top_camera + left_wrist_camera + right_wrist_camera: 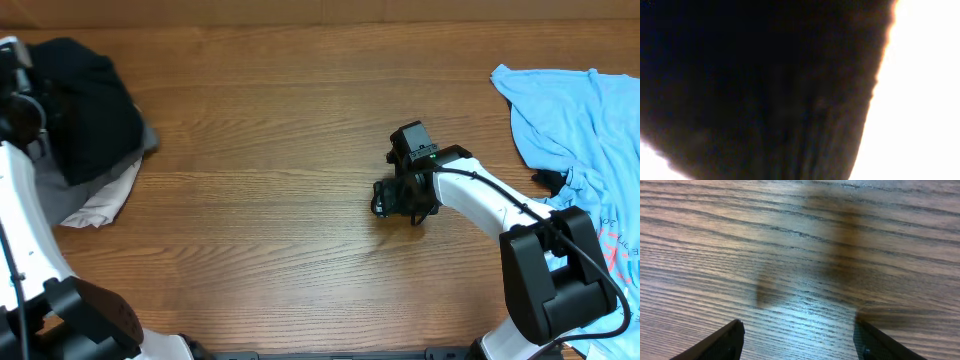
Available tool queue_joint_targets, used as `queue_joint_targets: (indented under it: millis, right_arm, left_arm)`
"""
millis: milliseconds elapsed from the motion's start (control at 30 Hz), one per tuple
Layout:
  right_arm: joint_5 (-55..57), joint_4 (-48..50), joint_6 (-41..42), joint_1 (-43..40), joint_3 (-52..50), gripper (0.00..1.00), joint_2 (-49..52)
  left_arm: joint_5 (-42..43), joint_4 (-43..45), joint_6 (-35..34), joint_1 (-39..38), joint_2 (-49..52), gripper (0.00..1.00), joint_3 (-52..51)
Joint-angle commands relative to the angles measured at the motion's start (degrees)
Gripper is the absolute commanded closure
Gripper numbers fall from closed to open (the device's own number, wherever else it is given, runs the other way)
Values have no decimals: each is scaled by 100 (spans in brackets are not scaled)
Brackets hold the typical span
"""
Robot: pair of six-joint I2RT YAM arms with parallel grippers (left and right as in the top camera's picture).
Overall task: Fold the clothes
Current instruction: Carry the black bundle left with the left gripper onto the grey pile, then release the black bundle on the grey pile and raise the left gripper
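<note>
- The right gripper (398, 203) hangs low over the middle of the wooden table (260, 130). Its fingers (732, 339) are spread wide, with only bare wood grain between them.
- The left gripper (20, 108) is at the far left edge, right against the black garment (90, 95). Its wrist view is just a dark blur, so I can't tell how its jaws stand or whether they hold anything.
- The black garment is above a pale grey-white garment (100, 205) at the table's left end.
- A light blue shirt (575, 120) lies crumpled at the right edge, apart from the right gripper.

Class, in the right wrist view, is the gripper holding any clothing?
No, the right gripper is open, only wooden table between its fingers.
</note>
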Motion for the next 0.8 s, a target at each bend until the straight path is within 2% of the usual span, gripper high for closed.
queue_joint_targets:
  millis: [0,700,767]
  right_arm:
    - [55,-7,17,-7,120,26,9]
    - [55,-9,20,-7,120,26,9]
    - [55,-9,20,-7,120,26,9]
  left_arm:
    - [52,310,-164,295,243,94,94]
    - [-140,1349,-461,1392,1475,89,94]
    - [-140,1419,-557,1484,1593,85,94]
